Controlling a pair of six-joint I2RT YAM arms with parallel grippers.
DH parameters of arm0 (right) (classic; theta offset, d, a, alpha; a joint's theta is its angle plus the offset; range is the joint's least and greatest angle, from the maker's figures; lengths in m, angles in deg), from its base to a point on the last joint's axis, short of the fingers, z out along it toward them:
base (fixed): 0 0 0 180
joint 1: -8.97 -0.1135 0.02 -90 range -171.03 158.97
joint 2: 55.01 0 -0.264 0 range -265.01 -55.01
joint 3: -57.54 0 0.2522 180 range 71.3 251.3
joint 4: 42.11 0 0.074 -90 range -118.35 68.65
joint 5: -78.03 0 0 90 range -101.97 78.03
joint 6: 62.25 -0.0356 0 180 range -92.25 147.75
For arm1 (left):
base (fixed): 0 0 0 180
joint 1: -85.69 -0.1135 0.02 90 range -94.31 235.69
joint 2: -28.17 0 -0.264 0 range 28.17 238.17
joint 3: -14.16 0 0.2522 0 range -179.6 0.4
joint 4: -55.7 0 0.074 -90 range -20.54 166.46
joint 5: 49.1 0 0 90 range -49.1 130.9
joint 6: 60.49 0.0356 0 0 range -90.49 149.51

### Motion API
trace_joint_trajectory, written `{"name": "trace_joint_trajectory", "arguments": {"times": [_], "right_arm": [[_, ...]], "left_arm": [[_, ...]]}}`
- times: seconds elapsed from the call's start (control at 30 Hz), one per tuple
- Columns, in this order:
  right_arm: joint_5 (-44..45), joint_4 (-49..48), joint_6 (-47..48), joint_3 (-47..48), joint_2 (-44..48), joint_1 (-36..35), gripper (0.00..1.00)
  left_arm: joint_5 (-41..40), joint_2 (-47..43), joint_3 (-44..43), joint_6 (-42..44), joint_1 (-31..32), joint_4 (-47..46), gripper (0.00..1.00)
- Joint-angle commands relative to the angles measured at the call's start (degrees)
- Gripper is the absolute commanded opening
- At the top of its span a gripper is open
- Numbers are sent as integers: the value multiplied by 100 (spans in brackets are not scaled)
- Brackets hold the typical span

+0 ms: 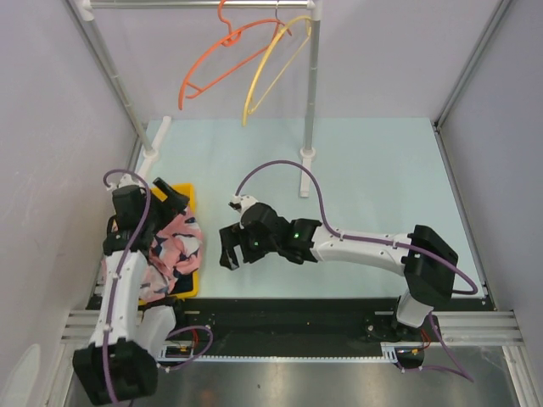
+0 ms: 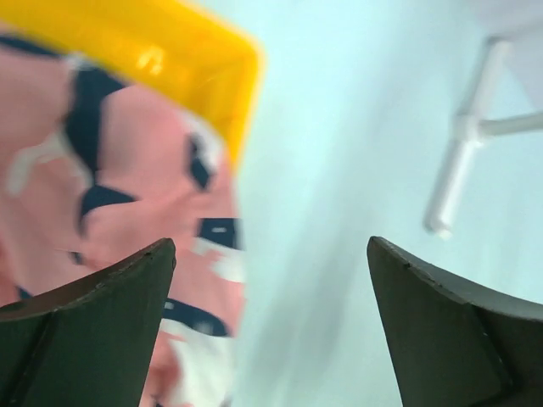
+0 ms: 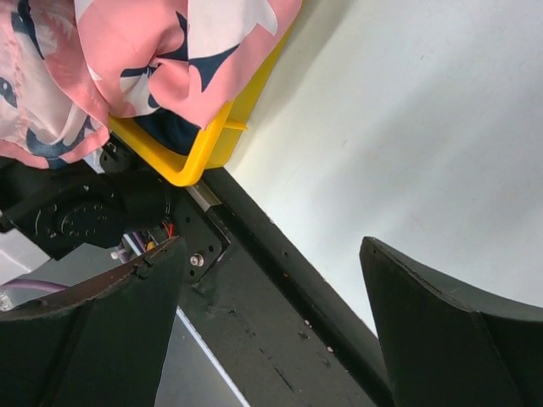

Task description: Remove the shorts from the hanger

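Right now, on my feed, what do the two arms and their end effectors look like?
Both the left arm and right arm have white links with black joint housings and a purple cable alongside. The right arm shows a green light. The left end effector and right end effector each have two dark, wedge-shaped fingers.

two hangers (image 1: pixel 225 36), one bin (image 3: pixel 193 161), one pink shorts (image 1: pixel 174 246), one navy shorts (image 3: pixel 170 129)
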Motion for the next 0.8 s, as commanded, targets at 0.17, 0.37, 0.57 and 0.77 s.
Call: {"name": "trace_joint_trajectory", "arguments": {"times": [0.17,0.37,0.57,0.77], "right_arm": [[592,261,-296,5,572,233,90],[1182,683,-717,-469,1184,706,98],[1392,797,-1517,-2004,2852,1717,100],[1516,947,-2053,-3404,4972,2176,100]], "left_arm": [[-1500,-962,-787,-606,2508,362,100],[-2151,-568,-637,-826,4538,-7,100],[-2398,-22,-585,-817,6155,-490,100],[-1722,-39,161,-650,7139,-1675,100]]}}
